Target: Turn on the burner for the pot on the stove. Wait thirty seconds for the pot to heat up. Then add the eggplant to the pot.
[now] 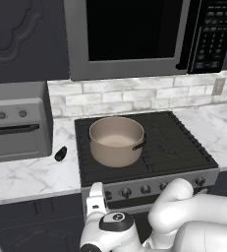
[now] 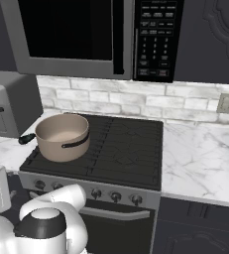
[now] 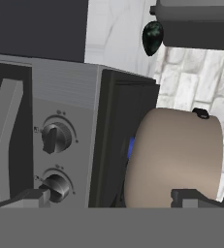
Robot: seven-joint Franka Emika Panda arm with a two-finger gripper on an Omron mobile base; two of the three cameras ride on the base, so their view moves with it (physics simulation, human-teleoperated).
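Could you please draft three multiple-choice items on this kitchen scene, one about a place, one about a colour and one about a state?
1. Where does the eggplant lie?
A. Inside the pot
B. On the marble counter, between the stove and the toaster oven
C. On the right rear burner

2. What colour is the outside of the pot?
A. Tan-beige
B. Bright red
C. Dark blue

3. What is the state of the pot?
A. Lidded
B. Tipped on its side
C. Upright, with no lid and nothing to be seen inside

Answers:
1. B: in the left base view the eggplant rests on the counter, left of the stove and beside the toaster oven.
2. A: its wall reads tan-beige in all three views.
3. C: both base views look down into its pale, bare inside.
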